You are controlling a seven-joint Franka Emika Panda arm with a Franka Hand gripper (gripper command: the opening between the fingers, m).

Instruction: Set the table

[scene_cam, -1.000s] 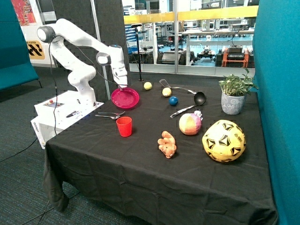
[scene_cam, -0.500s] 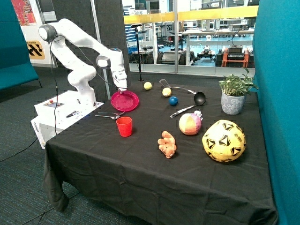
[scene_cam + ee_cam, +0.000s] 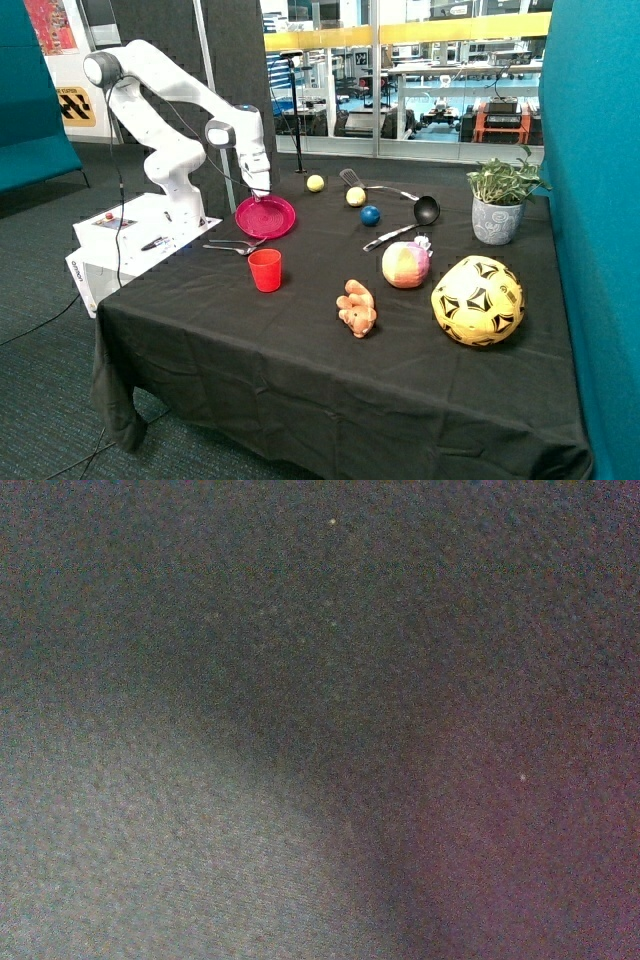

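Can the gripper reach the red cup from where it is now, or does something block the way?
Probably yes. The gripper is down at the pink plate, and the red cup stands close by, upright. Only a fork and a spoon lie flat between them, low enough to pass over.

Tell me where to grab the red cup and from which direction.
Take the red cup by its rim, coming straight down from above, probably with one finger inside and one outside the wall. It stands upright with its mouth open upward on the table, clear of the fork and spoon behind it. The gripper is at the pink plate, so it is a short move over.
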